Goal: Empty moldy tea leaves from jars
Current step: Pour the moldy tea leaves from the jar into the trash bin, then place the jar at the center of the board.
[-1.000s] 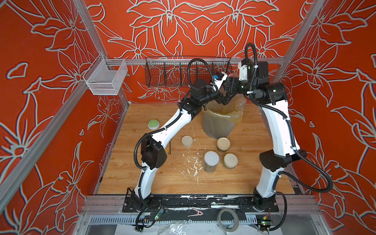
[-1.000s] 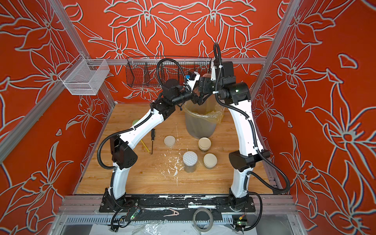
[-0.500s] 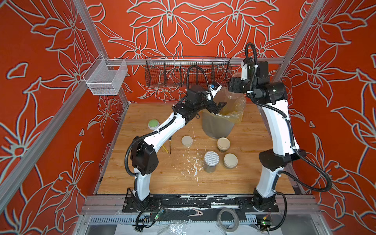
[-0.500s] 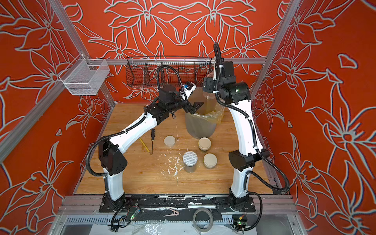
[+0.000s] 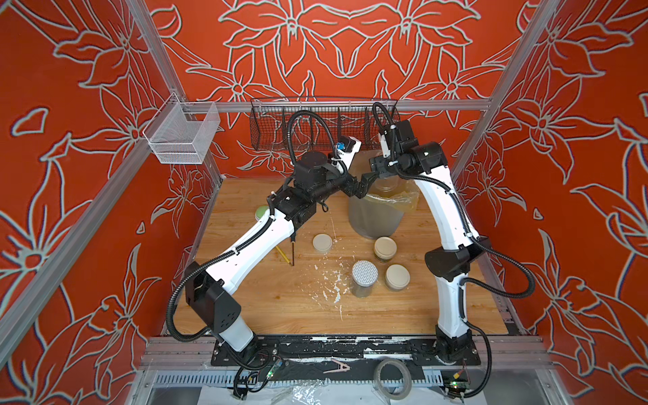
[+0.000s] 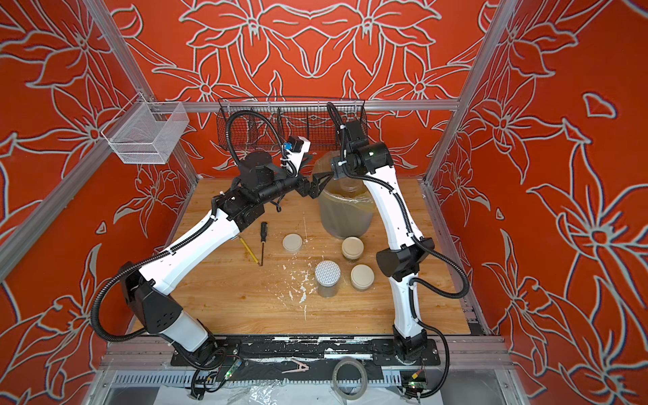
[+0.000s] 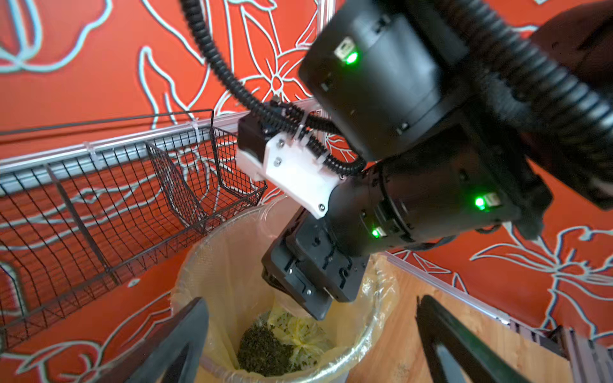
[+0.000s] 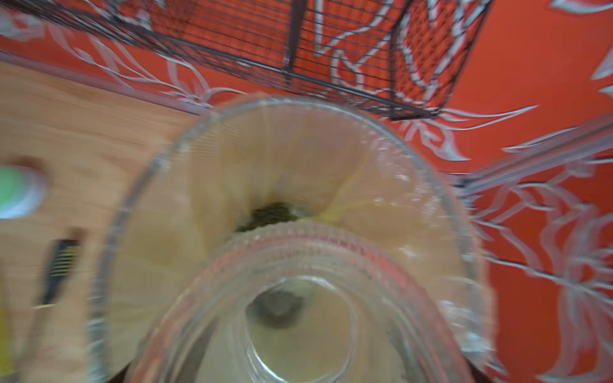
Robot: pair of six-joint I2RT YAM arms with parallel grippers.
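The right tool hangs over the big grey bin with a yellowish plastic liner, which stands at the far side of the wooden worktop. The tool is closed on a small clear glass jar that is open and tipped over the bin's mouth. A heap of dark olive-brown tea leaves lies at the bottom of the liner. The right wrist view is blurred. A dark patch shows within the jar's glass, perhaps leaves, perhaps something behind it. The left tool floats just beside the bin's rim, on the side nearer its own arm, with its jaws spread wide and nothing between them.

Three more jars stand upright and closed in a cluster near the bin's front. A jar with a round cream lid is closest to the bin. A jar with a white lid dotted grey and a second cream-lidded jar stand just beside each other. Brownish leaves show through the wall of the dotted one. A loose round cream lid lies flat, apart from them. A black-handled screwdriver and a yellow pencil lie side by side near the left arm. White flecks of paint dot the wood.
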